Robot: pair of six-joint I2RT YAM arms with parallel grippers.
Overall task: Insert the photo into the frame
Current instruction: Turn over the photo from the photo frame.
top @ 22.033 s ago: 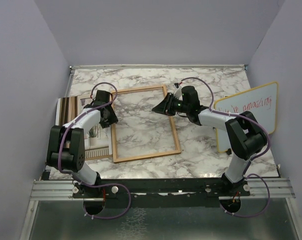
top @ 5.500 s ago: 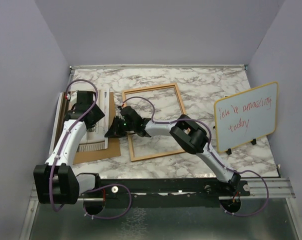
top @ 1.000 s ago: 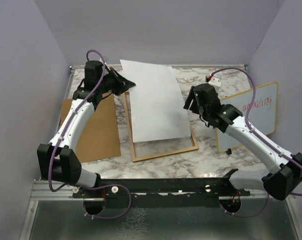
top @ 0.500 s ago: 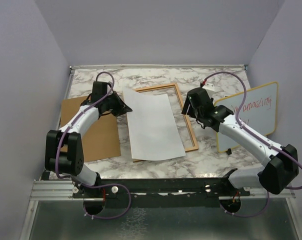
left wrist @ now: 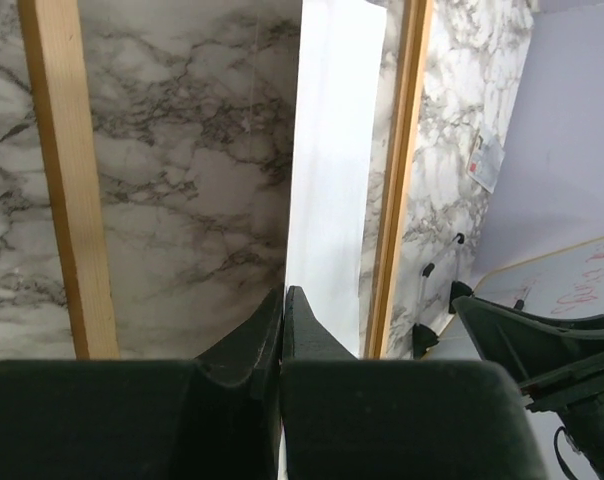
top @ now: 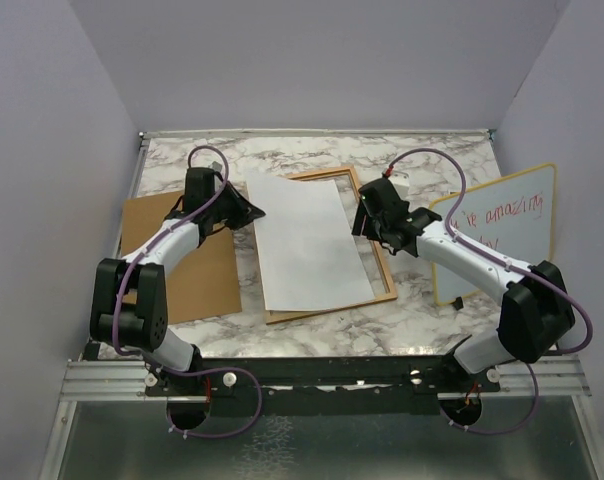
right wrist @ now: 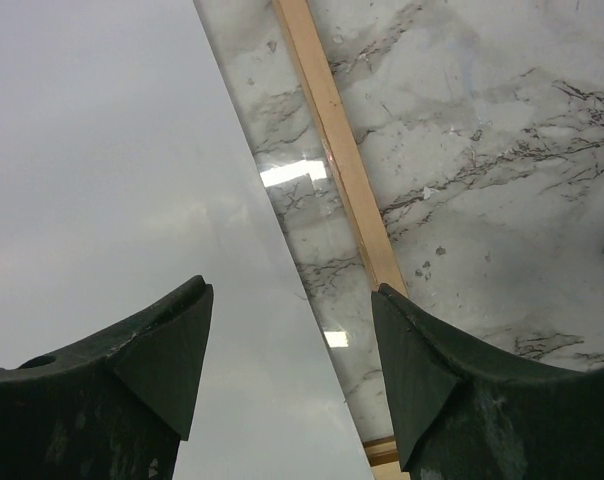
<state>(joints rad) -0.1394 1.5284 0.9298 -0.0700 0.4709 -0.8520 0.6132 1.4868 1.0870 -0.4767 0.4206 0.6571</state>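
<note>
Bench: one frame at centre, one brown board at 9 o'clock, one whiteboard at 3 o'clock. One photo, blank side up, lies over frame; half second back it overhung 6 o'clock rail. Left pincer clenched on photo's 9 o'clock edge, clear only from left wrist. Right pincer released; its wrist view shows jaws straddling photo edge, frame rail.

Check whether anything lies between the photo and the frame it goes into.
Nothing visible does. The photo, pinched at its left edge by the left end effector, lies over the frame; the strip of opening left uncovered shows only marble tabletop. The open right end effector hovers above the photo's right edge.
</note>
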